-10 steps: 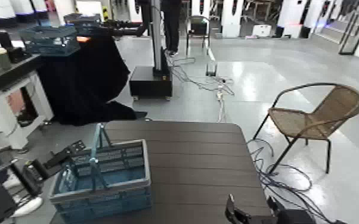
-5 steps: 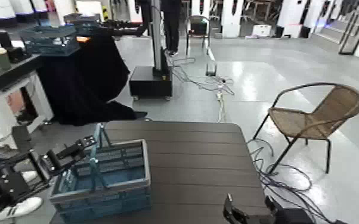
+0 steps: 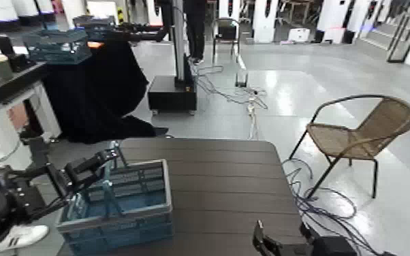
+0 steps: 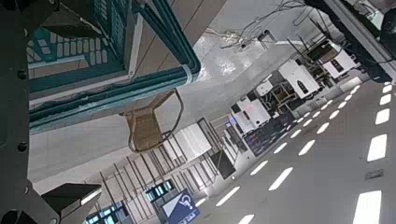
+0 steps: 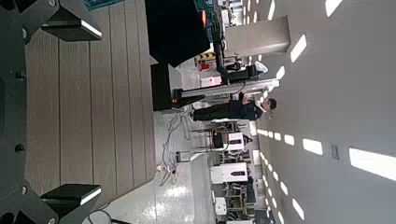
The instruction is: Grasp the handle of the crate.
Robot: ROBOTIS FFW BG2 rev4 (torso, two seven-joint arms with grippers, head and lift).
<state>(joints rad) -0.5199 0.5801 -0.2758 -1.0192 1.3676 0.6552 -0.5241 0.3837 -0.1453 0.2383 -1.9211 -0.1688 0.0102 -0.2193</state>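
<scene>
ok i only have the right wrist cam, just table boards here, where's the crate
observer: the crate sits on the table's near left corner, well to the left of your right tool.
operator: handle up or folded
observer: the handle stands raised above the crate.
operator: left tool on it
observer: not clamped. The left tool is open at the handle's top, and the left wrist view shows the bar passing between its fingers.
</scene>
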